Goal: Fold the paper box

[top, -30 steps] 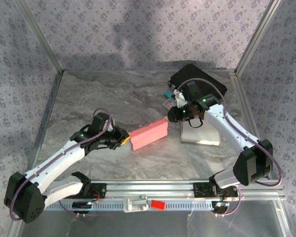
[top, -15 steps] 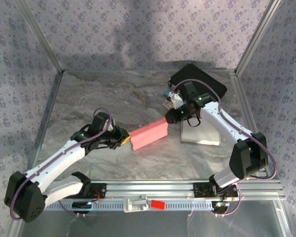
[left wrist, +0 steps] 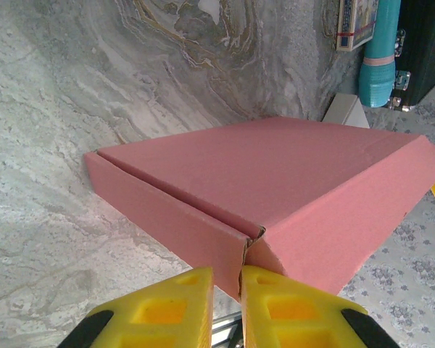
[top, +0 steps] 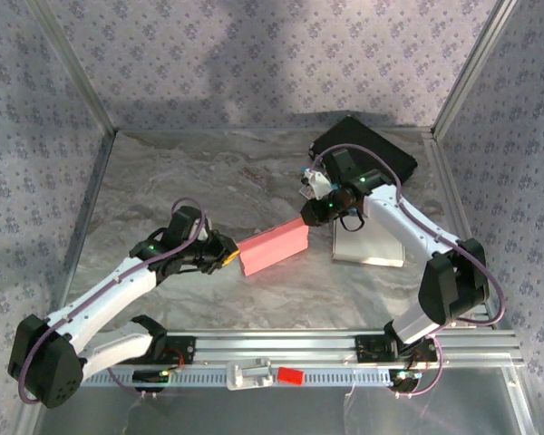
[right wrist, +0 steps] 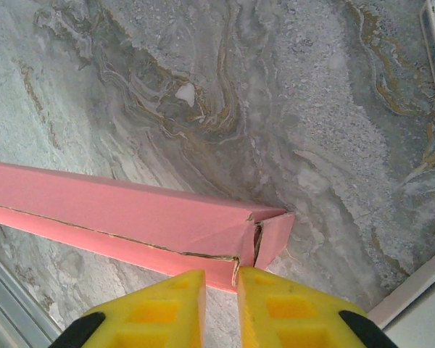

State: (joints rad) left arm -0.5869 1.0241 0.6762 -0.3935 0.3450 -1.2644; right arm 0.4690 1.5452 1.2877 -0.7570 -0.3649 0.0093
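Note:
The pink paper box (top: 274, 247) stands on edge on the marble table, between my two arms. My left gripper (top: 231, 256) is at its left corner. In the left wrist view the yellow fingers (left wrist: 170, 308) pinch the corner wall of the box (left wrist: 275, 167), my left gripper (left wrist: 226, 274) shut on it with only a thin gap. My right gripper (top: 310, 217) is at the far right corner. In the right wrist view its gripper (right wrist: 221, 275) has narrowed onto the split corner edge of the box (right wrist: 116, 210), where a small side flap stands slightly open.
A black case (top: 367, 149) sits at the back right, with a white flat sheet (top: 370, 246) in front of it under the right arm. A teal cylinder (left wrist: 377, 51) and a small printed pack (top: 309, 188) lie near the case. An aluminium rail (top: 272, 344) runs along the near edge.
My right gripper has moved left onto the box's right corner and its fingers have narrowed. The left arm and the box have not moved.

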